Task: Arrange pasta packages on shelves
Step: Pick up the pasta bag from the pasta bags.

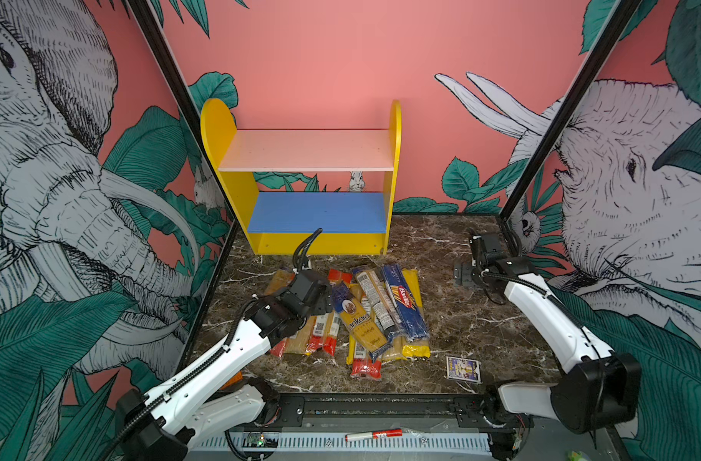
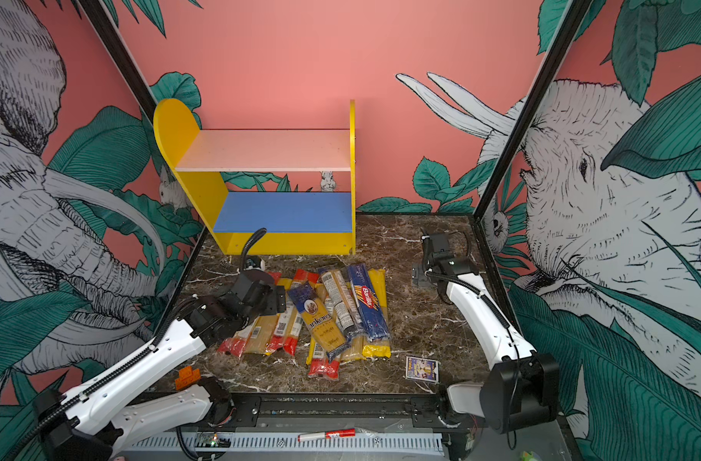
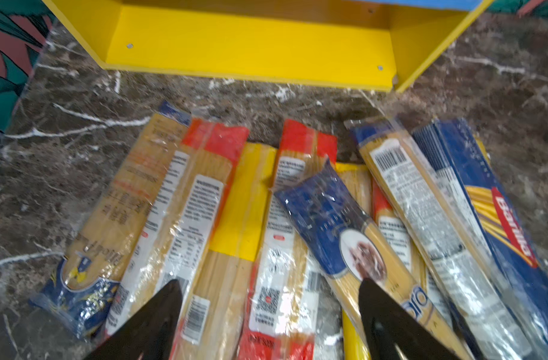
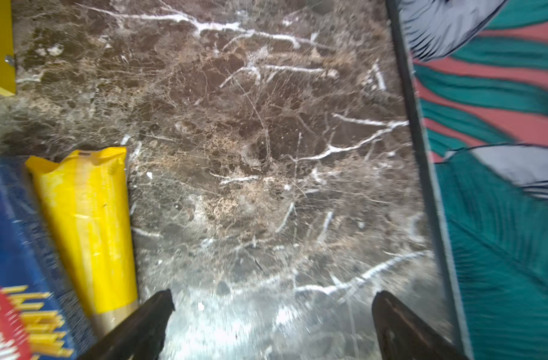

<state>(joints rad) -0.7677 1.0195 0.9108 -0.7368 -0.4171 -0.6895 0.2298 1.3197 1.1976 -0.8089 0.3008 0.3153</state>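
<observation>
Currently hovering over pasta packets (image 1: 380,311), left tool (image 3: 270,282) spread wide and empty, right tool (image 4: 273,294) released at three o'clock. Next, probably: clench one packet, lift to shelves (image 1: 221,131) at twelve.

Bright, even light; blurred wrist views

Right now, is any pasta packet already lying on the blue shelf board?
No, the blue board is bare in both top views; the pasta packets lie on the table in front.
</observation>
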